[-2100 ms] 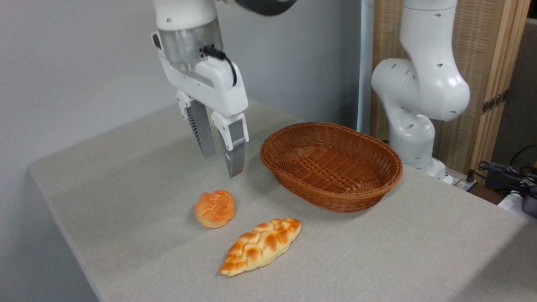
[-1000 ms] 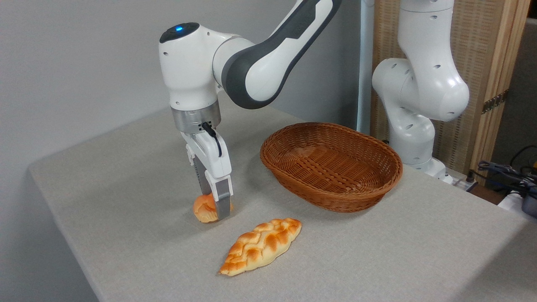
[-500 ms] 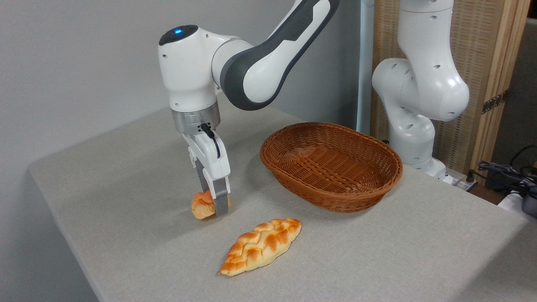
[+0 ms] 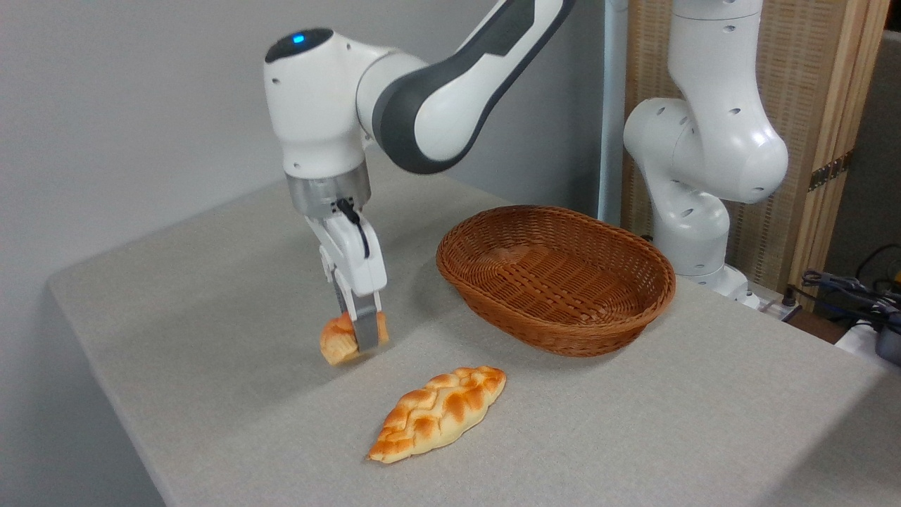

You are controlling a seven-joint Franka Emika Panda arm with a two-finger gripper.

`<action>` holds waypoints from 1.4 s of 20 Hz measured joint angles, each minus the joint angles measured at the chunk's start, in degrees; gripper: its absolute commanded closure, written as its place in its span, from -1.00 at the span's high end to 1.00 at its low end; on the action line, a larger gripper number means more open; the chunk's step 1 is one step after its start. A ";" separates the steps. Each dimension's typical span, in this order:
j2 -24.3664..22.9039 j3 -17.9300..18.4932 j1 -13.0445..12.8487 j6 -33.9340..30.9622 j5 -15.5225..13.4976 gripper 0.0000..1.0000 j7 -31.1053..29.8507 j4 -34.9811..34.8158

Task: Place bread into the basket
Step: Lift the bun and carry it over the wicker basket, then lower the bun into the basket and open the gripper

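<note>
The bread, a small orange-golden knotted bun, hangs just above the table at centre left, squeezed between my fingers. My gripper points straight down and is shut on it; the near finger covers the bun's right half. The basket, a reddish-brown oval of woven wicker, stands to the right with nothing showing inside it.
A longer pale-golden braided loaf lies on the grey table in front of bun and basket. My arm's white base rises behind the basket. Cables lie off the table's far right.
The gripper came down from above onto the bun, shut on it, and has now lifted it slightly off the table and a little to the left.
</note>
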 measured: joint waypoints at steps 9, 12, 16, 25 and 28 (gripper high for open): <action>-16.33 2.81 -0.20 -25.54 -3.14 -0.46 -0.29 1.46; -21.89 2.87 -1.57 -33.67 -3.14 -0.43 -0.15 -0.78; -27.88 2.87 -5.11 -36.32 -3.14 -0.11 -0.16 -8.55; -28.30 2.76 -7.94 -32.79 -3.14 1.00 -0.17 -15.85; -28.00 2.75 -8.74 -31.75 -3.14 1.00 -0.17 -16.39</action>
